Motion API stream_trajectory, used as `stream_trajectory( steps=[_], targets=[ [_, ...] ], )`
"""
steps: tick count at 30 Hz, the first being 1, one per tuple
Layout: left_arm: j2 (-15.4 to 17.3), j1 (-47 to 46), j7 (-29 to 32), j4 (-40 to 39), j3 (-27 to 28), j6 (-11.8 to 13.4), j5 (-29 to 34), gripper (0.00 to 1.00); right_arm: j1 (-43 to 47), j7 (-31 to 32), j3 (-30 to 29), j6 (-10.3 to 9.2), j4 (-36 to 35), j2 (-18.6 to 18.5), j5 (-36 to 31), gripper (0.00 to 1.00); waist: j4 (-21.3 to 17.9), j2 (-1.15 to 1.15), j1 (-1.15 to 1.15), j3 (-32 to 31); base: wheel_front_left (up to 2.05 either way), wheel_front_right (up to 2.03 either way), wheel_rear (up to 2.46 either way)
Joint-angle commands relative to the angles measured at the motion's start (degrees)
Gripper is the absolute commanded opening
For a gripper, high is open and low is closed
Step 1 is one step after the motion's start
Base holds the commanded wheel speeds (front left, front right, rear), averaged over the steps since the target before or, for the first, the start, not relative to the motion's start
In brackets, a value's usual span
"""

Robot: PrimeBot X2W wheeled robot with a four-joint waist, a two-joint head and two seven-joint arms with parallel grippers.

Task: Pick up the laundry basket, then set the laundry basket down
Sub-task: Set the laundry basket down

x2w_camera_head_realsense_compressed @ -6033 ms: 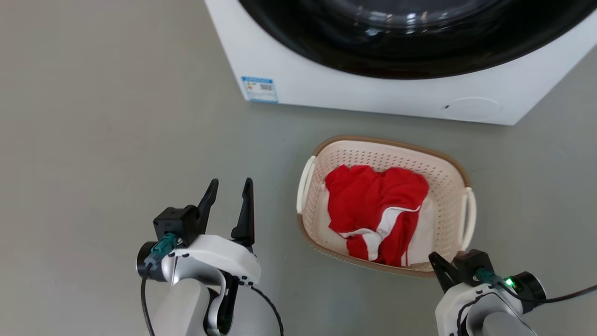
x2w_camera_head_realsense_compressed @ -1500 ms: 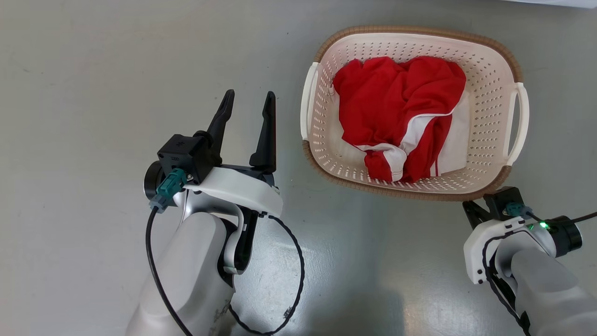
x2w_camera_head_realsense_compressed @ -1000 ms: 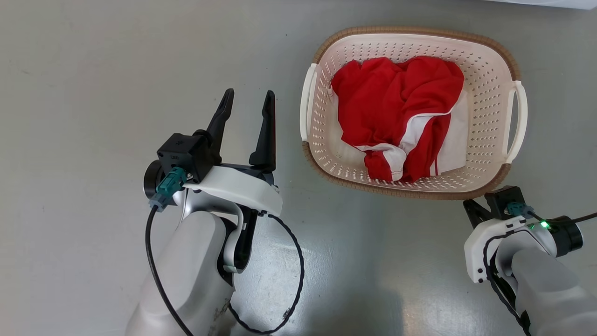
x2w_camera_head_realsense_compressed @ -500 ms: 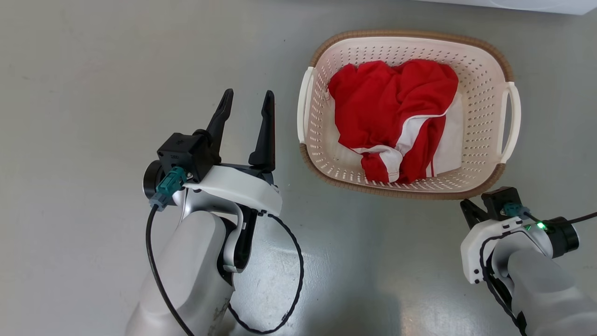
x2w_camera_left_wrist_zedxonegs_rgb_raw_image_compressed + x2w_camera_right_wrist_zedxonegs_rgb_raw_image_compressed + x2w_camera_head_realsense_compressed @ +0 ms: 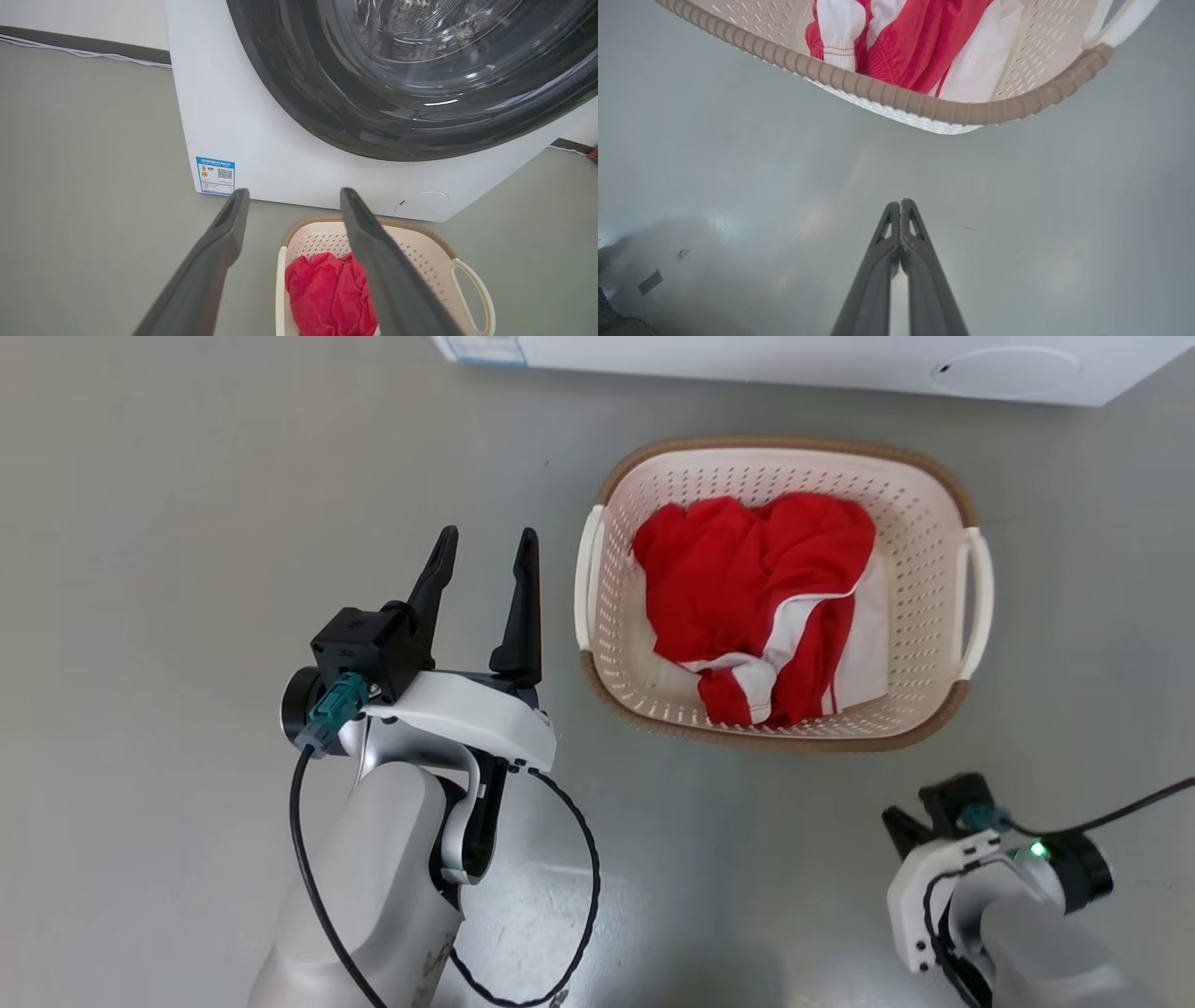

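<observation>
The laundry basket (image 5: 934, 560) stands on the grey floor, cream and perforated, with a brown rim and two white side handles. Red and white clothes (image 5: 756, 588) lie inside it. My left gripper (image 5: 487, 537) is open and empty, just left of the basket's left handle (image 5: 586, 574) and apart from it. In the left wrist view its fingers (image 5: 294, 193) point past the basket (image 5: 420, 254) toward the washing machine. My right gripper (image 5: 898, 823) is shut on nothing, a short way in front of the basket's near right corner. The right wrist view shows its shut tips (image 5: 900, 203) below the brown rim (image 5: 896, 100).
A white front-loading washing machine (image 5: 252, 121) with a dark round door stands right behind the basket; its base (image 5: 747, 353) runs along the head view's top edge. Open grey floor lies left of my left arm and between both arms. Cables run along the far wall.
The head camera has moved: the basket sits lower in view and the washing machine's base has come in at the top. My right gripper now stands farther back from the basket's near rim.
</observation>
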Motion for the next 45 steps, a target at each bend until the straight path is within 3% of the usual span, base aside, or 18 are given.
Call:
stream_trajectory(
  steps=[1,10,11,13,15,27,45],
  targets=[
    [1.0,0.7,-0.3,-1.0,1.7,-0.3,0.0,1.00,3.1,-0.1,1.4,0.18,0.0,0.8,0.6,0.00,-0.5,0.00,0.00,-0.8,0.00,0.00,0.00],
    [1.0,4.2,-0.3,1.7,4.3,-1.4,0.6,1.00,5.8,-1.8,2.9,0.18,-2.4,2.2,2.9,0.00,-3.6,0.00,0.00,-7.1,0.00,0.00,0.00],
    [1.0,4.8,-0.3,2.0,4.7,-1.6,0.7,1.00,6.0,-1.9,3.0,0.18,-2.7,2.3,3.0,0.09,-4.0,0.00,0.00,-8.1,0.00,0.00,0.00],
    [1.0,6.0,-0.3,2.7,5.6,-2.0,0.9,1.00,6.6,-2.1,3.0,0.18,-3.1,2.6,3.4,0.42,-4.7,0.00,0.00,-10.2,0.00,0.00,0.00],
    [1.0,7.4,-0.3,3.0,6.7,-2.2,0.8,1.00,7.3,-2.3,3.0,0.18,-3.4,2.8,3.6,1.00,-5.4,0.00,0.00,-12.5,0.00,0.00,0.00],
    [1.0,16.1,-0.3,5.7,10.5,-3.2,0.9,1.00,10.5,-2.5,-1.9,0.18,-8.9,1.0,2.3,1.00,-7.5,0.00,0.00,-25.6,0.00,0.00,0.00],
    [1.0,22.8,-0.3,6.8,14.7,-3.2,1.5,1.00,15.0,-2.5,-18.2,0.18,-27.1,0.3,-8.8,1.00,-8.8,0.00,0.00,-33.9,0.00,0.00,0.00]
  ],
)
